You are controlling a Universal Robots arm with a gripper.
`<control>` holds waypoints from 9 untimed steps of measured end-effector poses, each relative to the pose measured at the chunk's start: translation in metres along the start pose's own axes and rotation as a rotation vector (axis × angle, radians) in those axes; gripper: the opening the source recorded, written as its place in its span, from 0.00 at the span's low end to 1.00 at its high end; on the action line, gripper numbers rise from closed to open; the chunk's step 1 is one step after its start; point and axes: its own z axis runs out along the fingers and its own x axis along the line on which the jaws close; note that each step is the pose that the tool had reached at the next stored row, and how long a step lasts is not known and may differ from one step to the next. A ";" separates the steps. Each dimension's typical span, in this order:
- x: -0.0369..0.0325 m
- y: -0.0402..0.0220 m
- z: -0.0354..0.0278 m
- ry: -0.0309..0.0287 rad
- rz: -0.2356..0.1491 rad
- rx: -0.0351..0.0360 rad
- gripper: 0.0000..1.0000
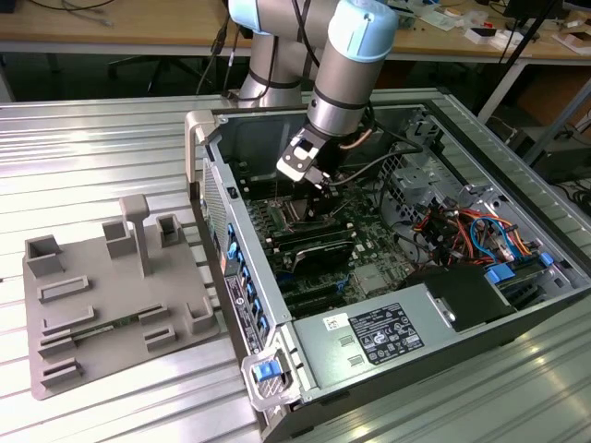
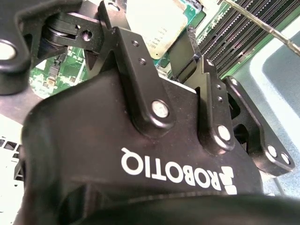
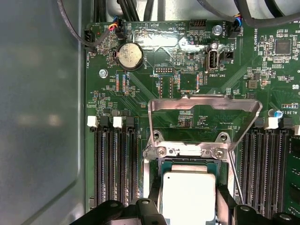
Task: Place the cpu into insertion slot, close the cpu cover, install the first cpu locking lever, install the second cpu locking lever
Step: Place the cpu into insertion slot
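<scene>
In the exterior view my gripper point(image 1: 319, 187) reaches down into the open computer case over the green board. Both wrist views show the cpu point(image 3: 188, 193) point(image 2: 152, 22), a silver-grey square chip, between my two black fingers point(image 3: 224, 202), with the gripper point(image 3: 188, 208) point(image 2: 152, 35) shut on its edges. It sits level right over the insertion slot point(image 3: 187, 162), whose dark rim peeks out beyond the chip. I cannot tell whether the chip rests in it. The cpu cover point(image 3: 204, 108), a silver frame, stands swung open past the slot. A thin wire locking lever point(image 3: 235, 176) runs beside the slot.
Long black memory slots point(image 3: 115, 164) flank the socket on both sides. Cables point(image 3: 140, 7) and a coin battery point(image 3: 129, 56) lie beyond the cover. The case wall point(image 3: 42, 117) is close by. A grey fixture plate point(image 1: 111, 295) sits outside the case at the exterior view's left.
</scene>
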 end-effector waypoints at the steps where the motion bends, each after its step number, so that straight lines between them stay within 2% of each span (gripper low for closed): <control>1: 0.0000 0.0000 0.0001 0.0001 0.000 -0.0001 0.55; 4: 0.0003 0.0003 0.0007 0.0016 0.000 -0.0013 0.56; 5: 0.0001 0.0001 0.0002 0.0002 0.000 -0.0002 0.62; 9: -0.0001 -0.0001 -0.0014 0.0001 0.000 -0.0001 0.62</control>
